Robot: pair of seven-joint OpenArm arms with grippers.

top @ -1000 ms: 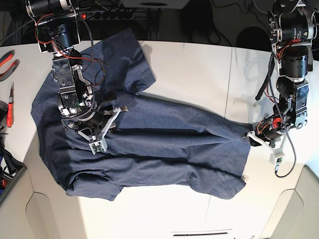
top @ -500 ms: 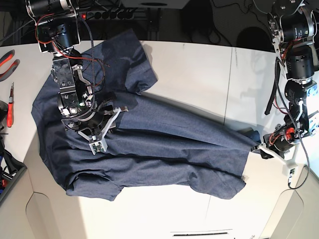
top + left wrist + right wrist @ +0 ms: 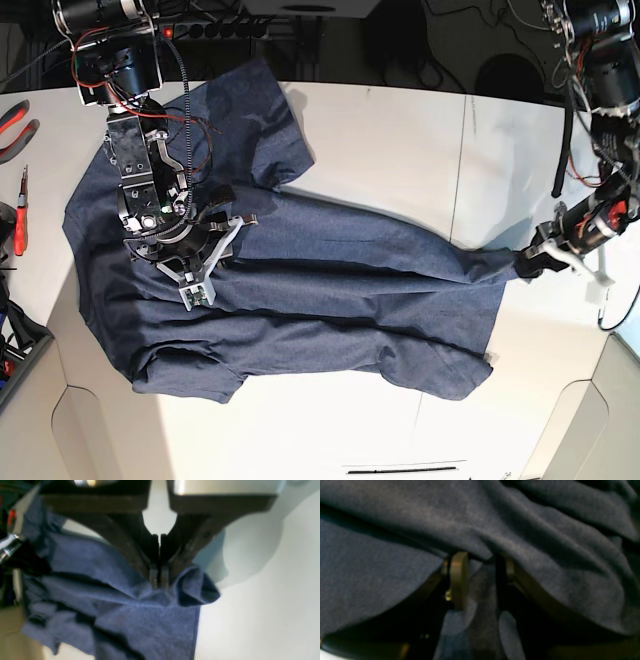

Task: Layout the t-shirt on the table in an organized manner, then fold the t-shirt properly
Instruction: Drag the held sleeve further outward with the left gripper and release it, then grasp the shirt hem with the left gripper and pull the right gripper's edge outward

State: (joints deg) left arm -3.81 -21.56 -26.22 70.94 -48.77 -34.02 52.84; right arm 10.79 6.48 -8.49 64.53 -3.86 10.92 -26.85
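Left pincer (image 3: pixel 159 581): clenched on the shirt's (image 3: pixel 330 335) pinched corner. Right pincer (image 3: pixel 481 580): parted, over cloth. From the left pincer, the shirt lies toward the right pincer, its long axis apparently running between both. Left is nearer the corner. Count: one shirt, two pincers, one table (image 3: pixel 390 130).

Base view: elevated, facing down on the table (image 3: pixel 300 430). Wrist views: close range; left wrist shares base's right-hand cloth edge.
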